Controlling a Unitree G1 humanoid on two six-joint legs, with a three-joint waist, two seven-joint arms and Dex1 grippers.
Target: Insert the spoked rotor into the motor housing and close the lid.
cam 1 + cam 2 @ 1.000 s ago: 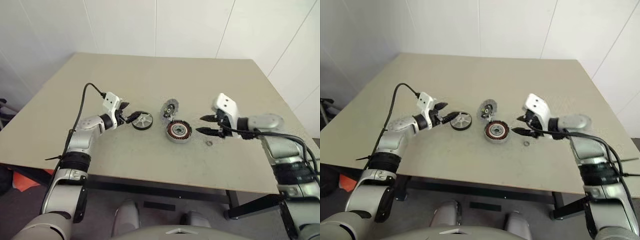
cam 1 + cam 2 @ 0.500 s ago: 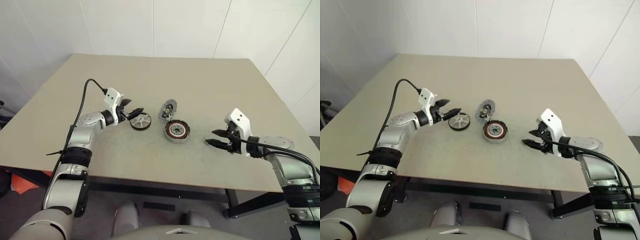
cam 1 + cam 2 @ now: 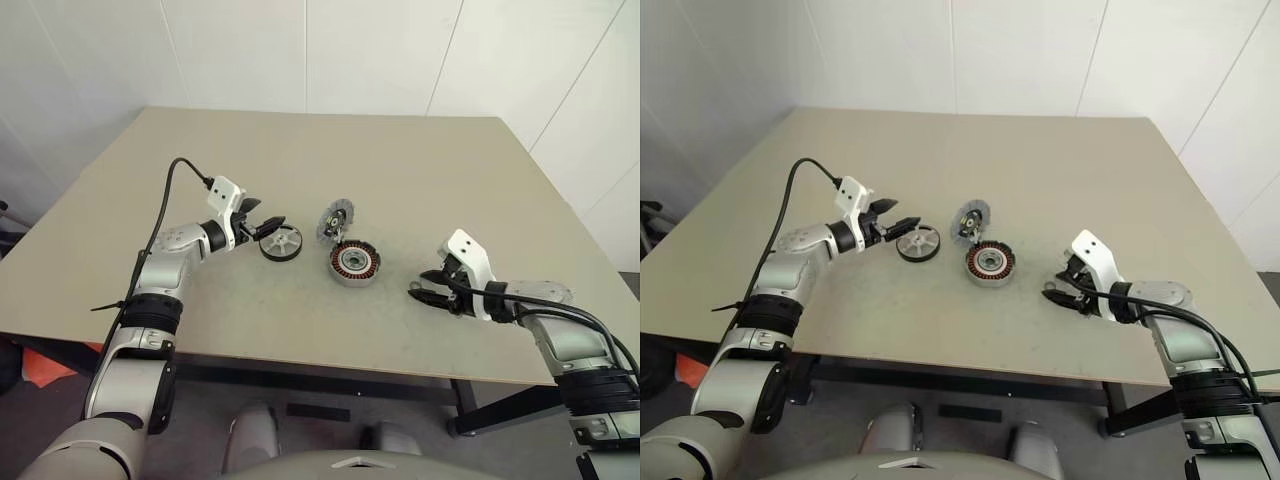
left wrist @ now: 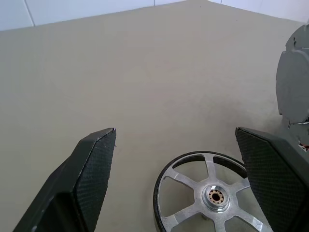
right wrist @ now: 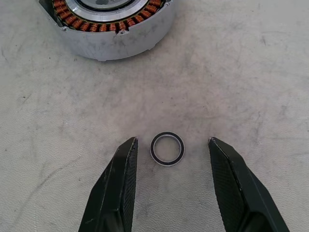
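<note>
Right gripper (image 5: 169, 186) has sunk from beside the motor housing (image 3: 356, 263) toward the lower right of the head view, fingers apart and empty, flanking a small metal ring (image 5: 167, 149) on the table (image 3: 420, 170). Left gripper (image 4: 176, 179) stays put, released wide over the spoked rotor (image 3: 283, 243) left of centre. Housing holds copper windings, no rotor. Lid (image 3: 337, 218) leans tilted just above the housing.

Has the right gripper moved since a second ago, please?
Yes. The right gripper has dropped away from the motor housing, toward the table's near edge, and now brackets the small ring.
</note>
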